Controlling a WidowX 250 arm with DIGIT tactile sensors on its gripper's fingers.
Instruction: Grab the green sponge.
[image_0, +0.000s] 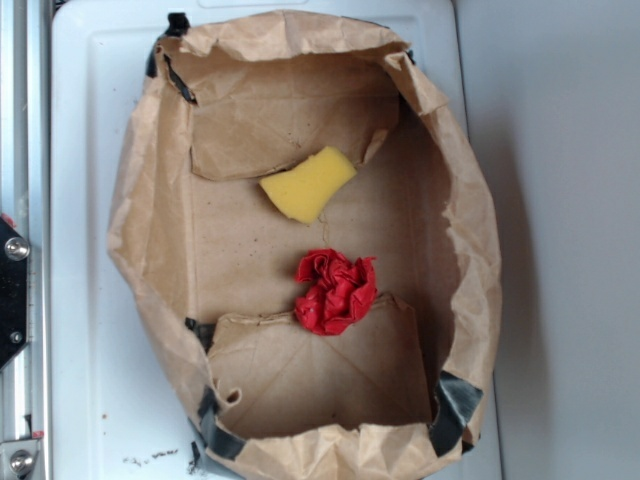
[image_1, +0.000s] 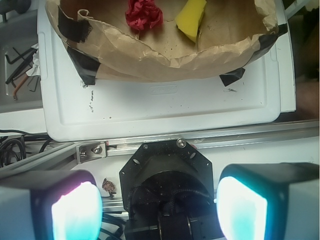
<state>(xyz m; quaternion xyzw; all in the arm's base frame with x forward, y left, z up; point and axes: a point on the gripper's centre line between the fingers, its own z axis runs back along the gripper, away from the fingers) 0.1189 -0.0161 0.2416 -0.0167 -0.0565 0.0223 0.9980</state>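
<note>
The green sponge (image_0: 309, 184) is a yellow foam block lying on the floor of an open brown paper bag (image_0: 150, 230), toward its far end. In the wrist view the sponge (image_1: 191, 19) sits at the top right, inside the bag. My gripper (image_1: 159, 207) is far from it, over the robot's black base and outside the bag. Its two glowing pads (image_1: 76, 212) stand wide apart with nothing between them. The gripper does not show in the exterior view.
A red crumpled wad (image_0: 336, 290) lies in the bag near the sponge, also at the top of the wrist view (image_1: 143, 14). The bag rests on a white tray (image_1: 160, 105). An aluminium rail (image_1: 200, 141) runs along the tray's edge. Tools and cables (image_1: 20, 65) lie to the left.
</note>
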